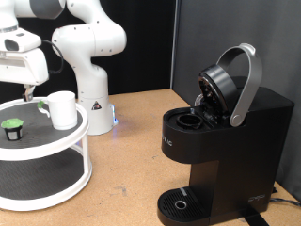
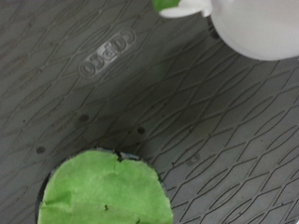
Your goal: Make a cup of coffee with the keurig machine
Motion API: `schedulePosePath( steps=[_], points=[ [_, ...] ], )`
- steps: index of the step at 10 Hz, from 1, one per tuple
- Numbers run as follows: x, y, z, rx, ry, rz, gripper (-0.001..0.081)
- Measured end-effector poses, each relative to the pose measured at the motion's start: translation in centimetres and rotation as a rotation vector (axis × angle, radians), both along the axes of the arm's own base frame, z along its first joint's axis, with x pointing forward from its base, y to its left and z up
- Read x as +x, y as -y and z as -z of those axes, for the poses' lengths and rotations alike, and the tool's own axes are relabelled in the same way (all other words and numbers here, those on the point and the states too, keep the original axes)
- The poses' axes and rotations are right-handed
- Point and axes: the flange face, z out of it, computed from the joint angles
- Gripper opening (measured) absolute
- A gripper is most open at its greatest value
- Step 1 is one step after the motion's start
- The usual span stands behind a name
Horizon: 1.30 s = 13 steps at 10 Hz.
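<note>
The white cup [image 1: 62,109] stands on the top tier of a round white two-tier stand [image 1: 66,141], at the exterior view's left. The wrist view shows the cup [image 2: 252,26] at the picture's edge. The black keurig machine [image 1: 221,141] stands at the exterior view's right, its grey-handled lid [image 1: 235,80] raised and the pod chamber [image 1: 191,120] exposed. My gripper [image 1: 28,91] hangs above the stand, just to the exterior view's left of the cup. Nothing shows between its fingers. No fingers appear in the wrist view.
A dark pod with a green top [image 1: 12,127] [image 2: 105,191] sits on the stand's grey ribbed mat [image 2: 215,121]. A small piece of green tape is on the cup's handle. The arm's white base [image 1: 92,99] stands behind the stand on the wooden table [image 1: 132,160].
</note>
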Motion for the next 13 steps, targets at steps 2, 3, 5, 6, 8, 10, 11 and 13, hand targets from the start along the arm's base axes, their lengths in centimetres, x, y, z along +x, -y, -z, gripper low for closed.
schedulePosePath(
  steps=[2,3,5,6,8,10,11,13],
  points=[
    [0.0,0.5,0.7,0.001,0.001,-0.017,0.0805],
    [-0.1,0.7,0.9,0.007,0.0,-0.022,0.0805],
    [-0.2,1.0,1.2,0.012,-0.002,-0.019,0.0805],
    [-0.2,1.2,1.4,0.009,-0.001,-0.016,0.0805],
    [-0.1,1.3,2.2,0.005,-0.012,-0.01,0.0805],
    [0.0,1.3,3.3,0.001,-0.024,-0.01,0.0805],
    [0.1,1.1,3.9,-0.001,-0.025,-0.015,0.0805],
    [0.3,0.7,4.9,-0.002,-0.025,-0.025,0.0805]
  ],
)
